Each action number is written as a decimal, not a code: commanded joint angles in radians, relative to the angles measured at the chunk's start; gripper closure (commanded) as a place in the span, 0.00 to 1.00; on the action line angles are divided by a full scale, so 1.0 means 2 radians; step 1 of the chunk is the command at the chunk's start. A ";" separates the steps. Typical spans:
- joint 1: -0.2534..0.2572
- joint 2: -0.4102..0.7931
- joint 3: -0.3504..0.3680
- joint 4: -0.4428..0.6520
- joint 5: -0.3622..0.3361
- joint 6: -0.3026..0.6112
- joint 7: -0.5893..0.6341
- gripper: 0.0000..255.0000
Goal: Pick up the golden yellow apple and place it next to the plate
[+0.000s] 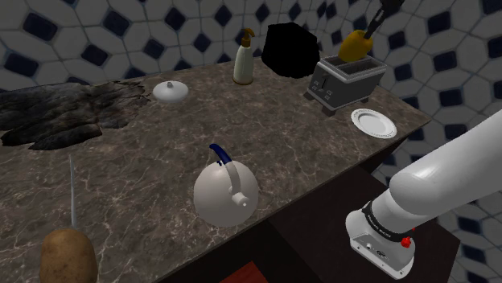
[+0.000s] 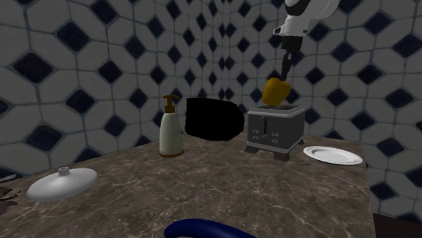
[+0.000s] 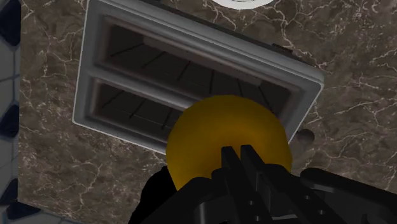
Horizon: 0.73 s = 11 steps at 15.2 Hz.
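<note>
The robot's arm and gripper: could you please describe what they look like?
The arm is smooth, rounded and white, with a dark joint band bearing a small red mark; the gripper is all black, ending in two slim jaws.

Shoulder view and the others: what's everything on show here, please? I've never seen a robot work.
counter: one, dark marbled, middle of the shoulder view.
toaster: one, grey, on the counter.
plate: one, white, on the counter beside the toaster.
apple: one, golden yellow, in the air above the toaster.
soap bottle: one, cream, at the counter's back.
lid: one, white, on the counter.
kettle: one, white with blue handle, near the counter's front edge.
potato: one, brown, shoulder view's lower left.
black shape: one, behind the toaster; cannot tell what.
arm: one, white, shoulder view's lower right.
gripper: one, black, shut on the apple.
</note>
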 commanded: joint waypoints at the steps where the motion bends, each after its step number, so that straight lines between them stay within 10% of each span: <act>1: -0.010 0.006 -0.013 0.002 0.006 0.000 -0.025 1.00; 11: -0.077 0.093 -0.077 0.099 0.075 -0.028 -0.166 1.00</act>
